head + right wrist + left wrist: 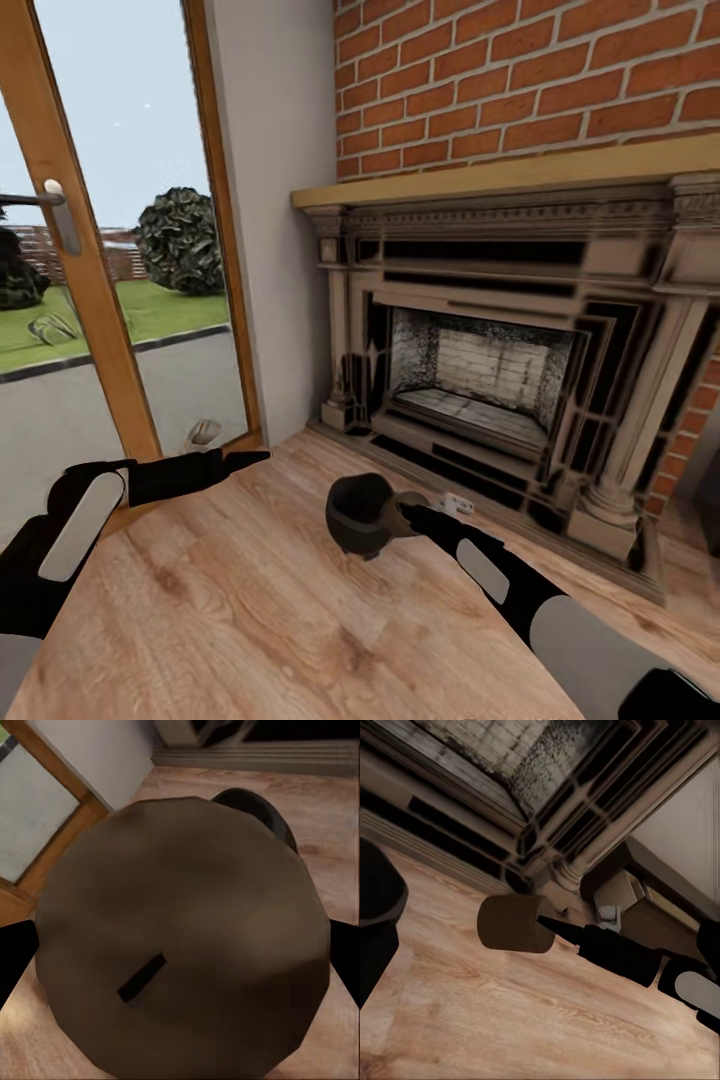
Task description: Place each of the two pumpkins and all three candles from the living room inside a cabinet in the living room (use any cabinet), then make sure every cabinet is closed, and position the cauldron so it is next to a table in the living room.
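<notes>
Head view: the right gripper [404, 507] is clamped on one candle [409, 497], holding it just beside the rim of the cauldron [358, 515], on the side toward the fireplace [480, 380]. The cauldron stands on the plank floor [250, 620], near the low hearth step [470, 490] that runs along the fireplace's front. The right wrist view looks down on the candle's [180, 907] round brown top with its dark wick, the black fingers [15, 960] pressing its two sides, and part of the cauldron's [259, 806] black mouth showing just past it. In the left wrist view the candle [514, 924] shows as a stubby cylinder at the tip of the right gripper [546, 922], clear above the boards, with the carved base of the fireplace pillar [566, 877] behind it. The left gripper [255, 460] reaches forward over the floor beside the glass door [150, 300], well apart from the cauldron and touching nothing; whether its fingers are parted I cannot tell. The wooden door frame [230, 250] and a strip of grey wall [280, 200] close the room on the left side, and the brick wall [520, 80] and mantel [500, 175] close it ahead. Open boards lie between the two arms and toward the robot.
</notes>
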{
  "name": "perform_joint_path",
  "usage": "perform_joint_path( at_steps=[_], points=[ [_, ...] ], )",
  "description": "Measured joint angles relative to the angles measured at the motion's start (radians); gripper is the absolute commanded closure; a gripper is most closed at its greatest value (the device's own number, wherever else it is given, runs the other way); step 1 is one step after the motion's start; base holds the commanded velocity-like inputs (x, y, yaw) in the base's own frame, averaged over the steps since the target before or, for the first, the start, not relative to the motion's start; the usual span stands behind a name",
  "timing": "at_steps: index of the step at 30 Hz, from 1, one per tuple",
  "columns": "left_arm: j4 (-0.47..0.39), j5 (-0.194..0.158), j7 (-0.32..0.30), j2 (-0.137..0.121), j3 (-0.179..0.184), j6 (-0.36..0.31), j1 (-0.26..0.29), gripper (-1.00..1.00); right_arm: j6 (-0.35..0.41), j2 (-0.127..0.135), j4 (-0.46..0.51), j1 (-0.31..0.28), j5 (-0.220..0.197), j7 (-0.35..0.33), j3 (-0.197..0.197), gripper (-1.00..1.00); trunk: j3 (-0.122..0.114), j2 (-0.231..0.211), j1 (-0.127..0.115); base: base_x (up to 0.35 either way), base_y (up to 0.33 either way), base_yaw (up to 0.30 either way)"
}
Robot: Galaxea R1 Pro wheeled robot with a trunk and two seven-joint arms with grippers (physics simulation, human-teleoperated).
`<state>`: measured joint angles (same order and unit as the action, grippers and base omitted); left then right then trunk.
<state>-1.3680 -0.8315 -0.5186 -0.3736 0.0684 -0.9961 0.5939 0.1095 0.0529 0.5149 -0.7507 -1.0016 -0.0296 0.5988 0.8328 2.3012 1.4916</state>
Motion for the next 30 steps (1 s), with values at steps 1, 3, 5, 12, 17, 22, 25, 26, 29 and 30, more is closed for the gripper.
perform_joint_path(
  at_steps=[1,3,5,12,17,22,25,26,29,30],
  points=[
    [0.000,0.000,0.000,0.000,0.000,0.000,0.000,-1.00,0.000,0.000,-0.001,0.000,0.000,0.000,0.000,1.00,-0.003,-0.007,-0.004,0.000,0.000,-0.273],
    [0.000,0.000,0.000,0.000,0.000,0.000,0.000,-1.00,0.000,0.000,-0.001,0.000,0.000,0.000,0.000,1.00,-0.009,-0.021,-0.012,0.000,0.000,-0.273],
    [0.000,0.000,0.000,0.000,0.000,0.000,0.001,-1.00,0.001,0.000,-0.002,0.000,0.000,0.000,0.000,1.00,-0.016,-0.035,-0.019,0.000,0.000,-0.273],
    [0.000,0.000,0.000,0.000,0.000,0.000,0.001,-1.00,0.001,0.000,-0.003,0.000,0.000,0.000,0.000,1.00,-0.038,-0.084,-0.046,0.000,0.000,-0.273],
    [0.000,0.000,0.000,0.000,-0.001,0.000,0.001,-1.00,0.001,0.000,-0.003,0.000,0.000,0.000,0.000,1.00,-0.053,-0.119,-0.065,0.000,0.000,-0.273],
    [0.000,0.000,0.000,0.000,0.000,0.000,0.001,-1.00,0.001,0.000,-0.003,0.000,0.000,0.001,0.000,1.00,-0.069,-0.154,-0.084,0.000,0.000,-0.273],
    [0.000,0.000,0.000,0.001,0.000,0.000,0.001,-1.00,0.001,0.000,-0.003,0.000,0.000,0.000,0.000,1.00,-0.078,-0.175,-0.096,0.000,0.000,-0.273],
    [0.000,0.000,0.000,0.001,0.000,0.000,0.001,-1.00,0.001,0.000,-0.003,0.000,0.000,0.000,0.000,1.00,-0.081,-0.182,-0.100,0.000,0.000,-0.273],
    [0.000,0.000,0.000,0.001,0.000,0.000,0.001,-1.00,0.001,0.000,-0.003,0.000,0.000,0.000,0.000,1.00,-0.091,-0.203,-0.111,0.000,0.000,-0.273],
    [0.000,0.000,0.000,0.001,0.000,0.000,0.000,-1.00,0.001,0.000,-0.003,0.000,0.000,0.000,0.000,1.00,-0.094,-0.210,-0.115,0.000,0.000,-0.273]
  ],
)
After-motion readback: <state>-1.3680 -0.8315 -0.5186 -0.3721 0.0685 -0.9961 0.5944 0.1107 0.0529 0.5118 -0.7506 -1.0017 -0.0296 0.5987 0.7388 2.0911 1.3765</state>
